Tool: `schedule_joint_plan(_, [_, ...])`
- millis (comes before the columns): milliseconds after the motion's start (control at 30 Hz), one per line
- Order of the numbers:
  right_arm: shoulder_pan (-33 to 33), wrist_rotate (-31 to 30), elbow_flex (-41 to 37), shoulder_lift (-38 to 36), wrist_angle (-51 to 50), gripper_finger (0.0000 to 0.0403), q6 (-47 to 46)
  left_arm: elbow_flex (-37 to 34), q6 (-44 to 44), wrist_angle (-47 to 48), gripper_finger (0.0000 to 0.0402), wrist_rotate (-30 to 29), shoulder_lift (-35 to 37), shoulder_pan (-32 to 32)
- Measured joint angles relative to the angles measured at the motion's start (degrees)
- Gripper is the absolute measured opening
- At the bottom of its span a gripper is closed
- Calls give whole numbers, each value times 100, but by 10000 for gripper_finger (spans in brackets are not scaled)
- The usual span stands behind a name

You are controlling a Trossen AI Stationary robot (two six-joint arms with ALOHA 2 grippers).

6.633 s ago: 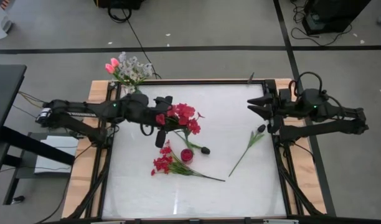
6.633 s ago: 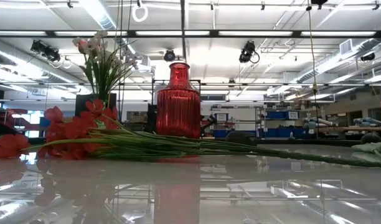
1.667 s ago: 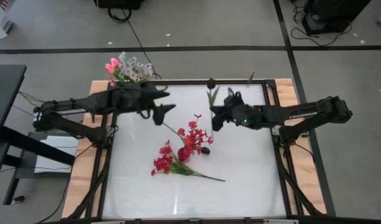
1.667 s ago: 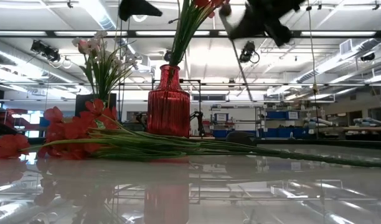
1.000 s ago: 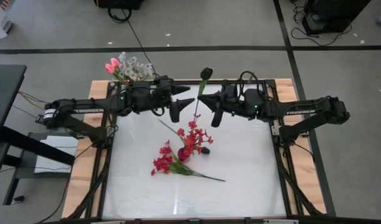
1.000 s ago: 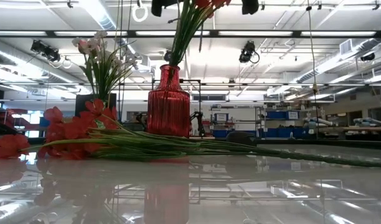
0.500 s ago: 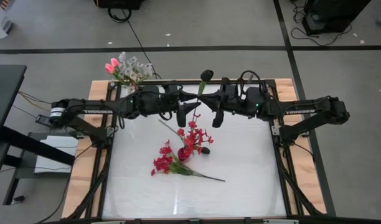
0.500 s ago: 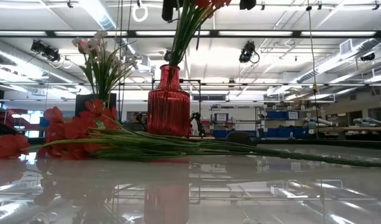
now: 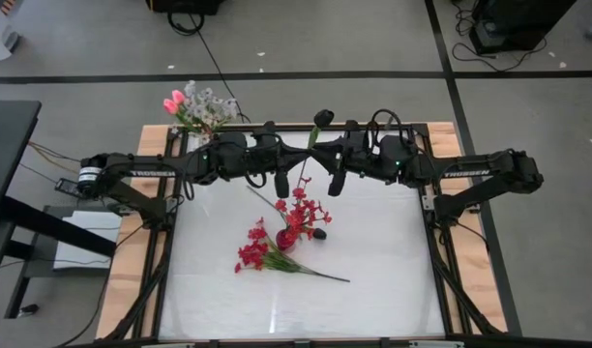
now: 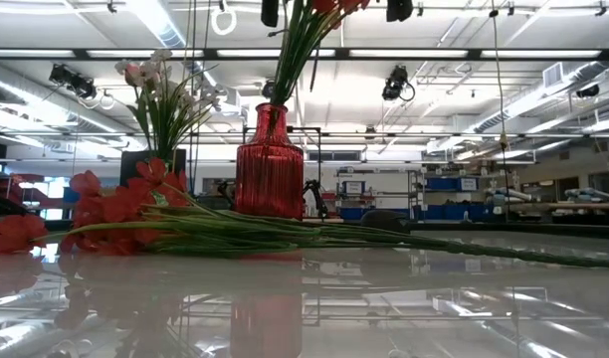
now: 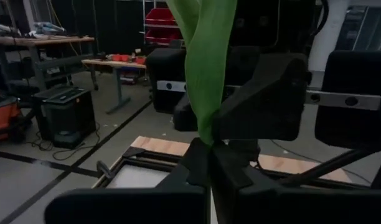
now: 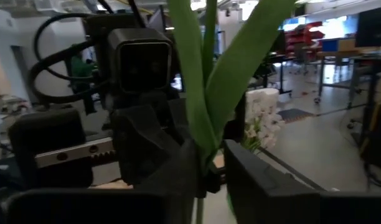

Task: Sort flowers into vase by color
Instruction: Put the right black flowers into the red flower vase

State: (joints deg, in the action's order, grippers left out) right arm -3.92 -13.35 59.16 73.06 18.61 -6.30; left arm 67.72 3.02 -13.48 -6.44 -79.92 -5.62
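- Above the far middle of the surface [image 9: 373, 290], my left end effector [image 9: 288, 168] pinches the dark-budded stem [image 9: 311, 145] and my right end effector is opening around it.
- Handover step, I judge; next, the right backs away and the left carries it to a vase.

Low view: both grippers are cut off by the top edge; only 2 dark tips show, and which arm each belongs to cannot be told. The blooms in the red vase [image 10: 270, 164] are cropped by that edge. High view: the vase shows below its red flowers [image 9: 303, 208]. Left wrist view: the leaf [image 11: 206, 56] runs off the top edge; the stem below the fingers [image 11: 200, 163] is hidden.
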Motion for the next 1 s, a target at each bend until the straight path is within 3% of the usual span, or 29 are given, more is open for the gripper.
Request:
schedule_joint_plan(167, [1,-482,-2,-47,-15,152,107,0,-145,211,3,-37,183,-93])
schedule_joint_plan(300, [51,-585,-2,-208,-38,183,137,0,-189,941,2,-278,525,-141])
schedule_joint_plan(467, [171,-853,-7,-465,-307,194,165,2,-555,1798,1,-589,1097,-143])
schedule_joint_plan(633, [262,-1555,-7,-815,-913,193,202,-160,62,2770,1,-622,1694,151])
schedule_joint_plan(767, [379,-1894,-4,-1118,-1395,193,198,-1356,419,1967,1,-930,2334,611])
schedule_joint_plan(900, [511,-2152,-4,-1324,-1803,193,180,-2844,521,-376,0,-1060,2808,977])
schedule_joint_plan(1000, [574,-2291,-4,-1427,-2002,193,126,-3580,384,-2104,0,-996,2827,1226])
